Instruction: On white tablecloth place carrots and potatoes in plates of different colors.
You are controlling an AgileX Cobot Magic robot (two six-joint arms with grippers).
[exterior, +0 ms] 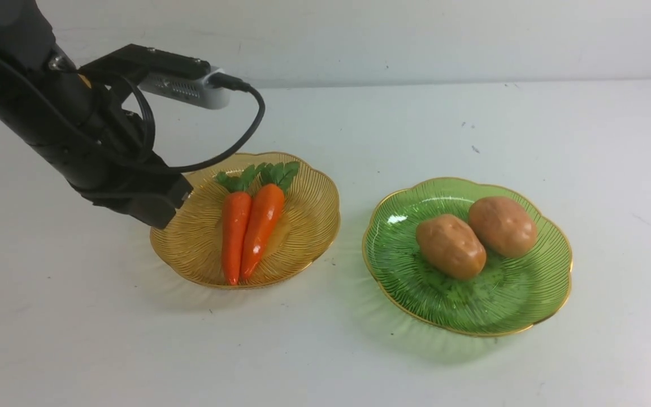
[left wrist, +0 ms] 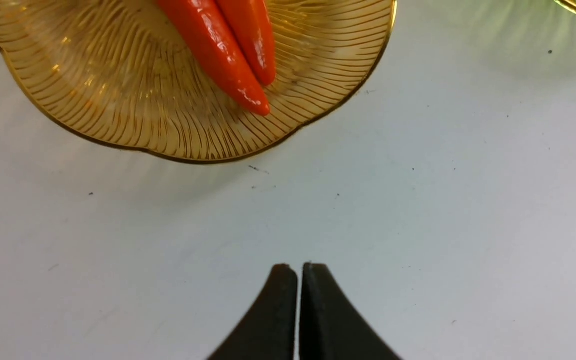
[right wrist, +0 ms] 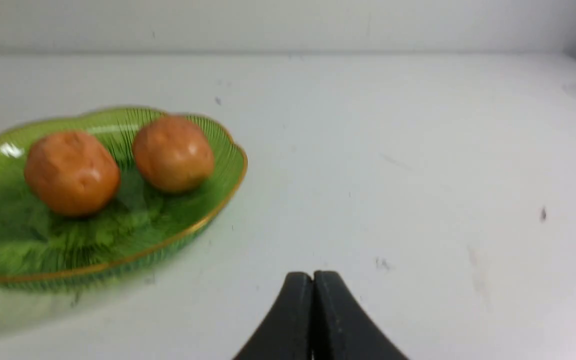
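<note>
Two orange carrots (exterior: 236, 232) (exterior: 262, 223) lie side by side in the amber plate (exterior: 314, 226). Two tan potatoes (exterior: 450, 246) (exterior: 502, 226) lie in the green plate (exterior: 506, 305) to its right. Both plates stand on the white tablecloth (exterior: 325, 356). My left gripper (exterior: 156, 210) hangs over the amber plate's left rim. In the left wrist view it (left wrist: 298, 267) is shut and empty, above bare cloth beside the plate (left wrist: 118, 100) and the carrot tips (left wrist: 253, 97). My right gripper (right wrist: 313, 274) is shut and empty, to the right of the green plate (right wrist: 118, 240). It is out of the front view.
A white wall (exterior: 416, 34) closes the table's far edge. The left arm's camera and black cable (exterior: 246, 130) hang above the amber plate's back.
</note>
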